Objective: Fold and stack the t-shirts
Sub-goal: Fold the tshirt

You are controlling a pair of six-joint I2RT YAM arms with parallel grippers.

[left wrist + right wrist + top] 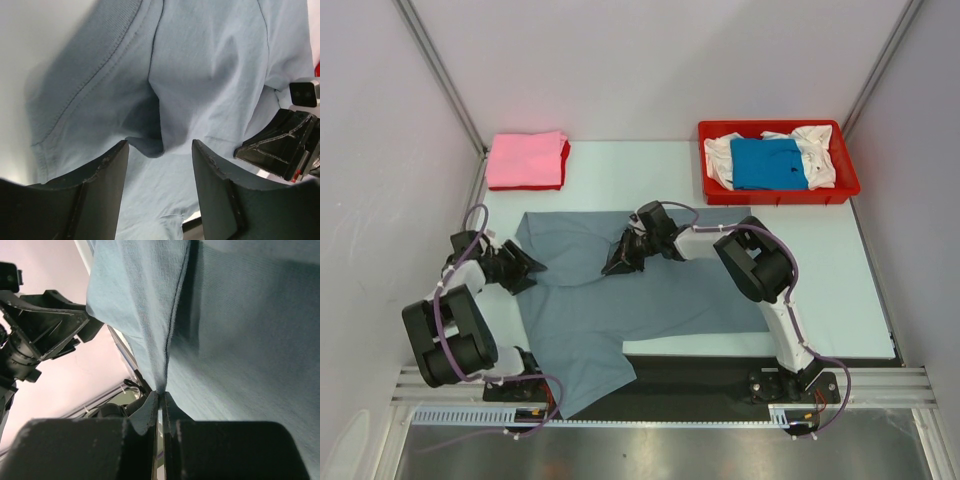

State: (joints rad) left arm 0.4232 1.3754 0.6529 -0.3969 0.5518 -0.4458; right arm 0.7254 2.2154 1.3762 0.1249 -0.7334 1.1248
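Your right gripper [161, 395] clamps a fold of the grey t-shirt [590, 310]. At its nine o'clock edge, your left gripper [160, 145] stands jaws apart over cloth.

Top view: bright, even, diffuse light from above; faint soft shadows on the desk [620, 180]; no glare; sharp throughout. Left wrist view: left tool [159, 150] soft near the lens; upper-left corner washed out. Right wrist view: dimmer; right tool [161, 402] dark and unfocused; grey shirt [240, 330] shaded beside its fold.
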